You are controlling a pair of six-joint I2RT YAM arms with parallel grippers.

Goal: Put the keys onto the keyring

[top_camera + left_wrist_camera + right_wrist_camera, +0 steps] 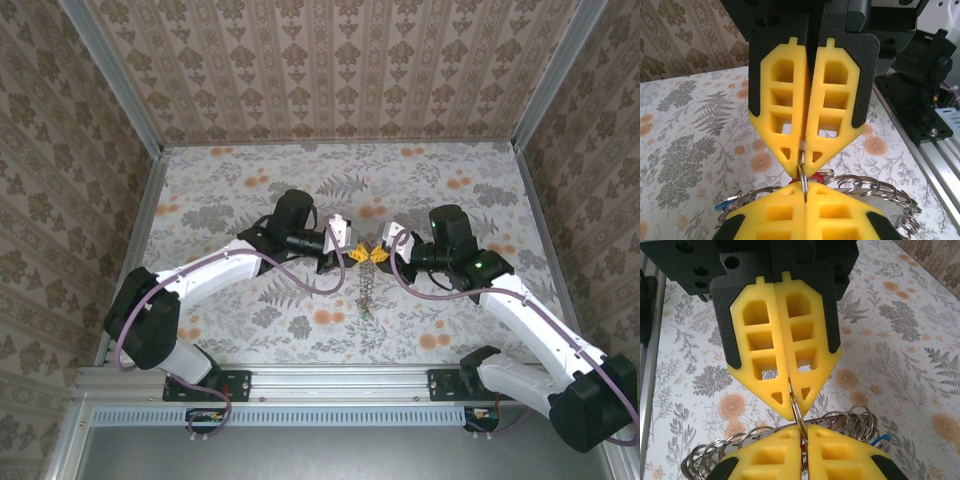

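Observation:
My left gripper (352, 255) and right gripper (383, 252) meet tip to tip above the middle of the table. The left is shut and the right is slightly open around the same small silvery loop of the keyring (366, 290), which hangs below them as a chain of rings. In the left wrist view my left gripper (805, 192) pinches that loop edge-on, with the right gripper (802, 162) facing it. Behind them curve the keyring's links (880, 192), a red key tag (825, 176) and a blue key tag (720, 205). The right wrist view shows my right gripper (804, 432), the keyring (850, 420) and a blue tag (881, 441).
The floral table (250, 180) is walled by patterned panels on three sides. An aluminium rail (330, 380) runs along the near edge by the arm bases.

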